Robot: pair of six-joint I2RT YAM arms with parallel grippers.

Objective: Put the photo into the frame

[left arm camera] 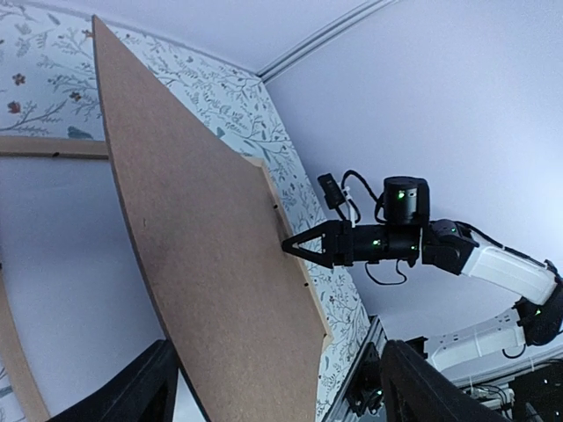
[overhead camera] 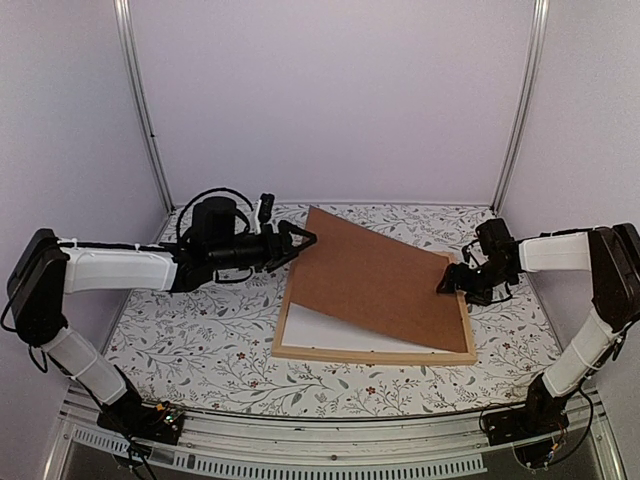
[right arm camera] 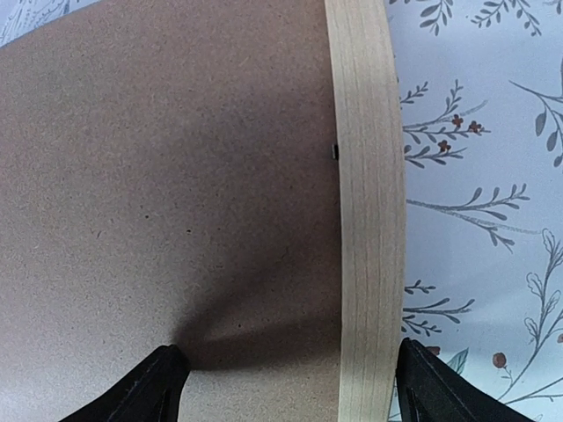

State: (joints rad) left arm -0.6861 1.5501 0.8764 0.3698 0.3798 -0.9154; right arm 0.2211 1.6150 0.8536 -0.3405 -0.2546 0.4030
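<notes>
The light-wood frame (overhead camera: 370,355) lies flat on the table, with a white sheet (overhead camera: 320,330) inside it. The photo's red-orange print does not show in any view. The plain brown backing board (overhead camera: 375,280) slants over the frame, its left edge raised and its right edge down at the frame's right rail (right arm camera: 369,220). My left gripper (overhead camera: 305,240) is open at the raised left edge, and in the left wrist view the board (left arm camera: 211,264) passes between its fingers. My right gripper (overhead camera: 445,285) is open, and its fingers straddle the board's right edge (right arm camera: 176,176) and that rail.
A floral tablecloth (overhead camera: 200,330) covers the table. White walls and metal posts (overhead camera: 145,110) close in the back and the sides. A metal rail (overhead camera: 330,440) runs along the near edge between the arm bases.
</notes>
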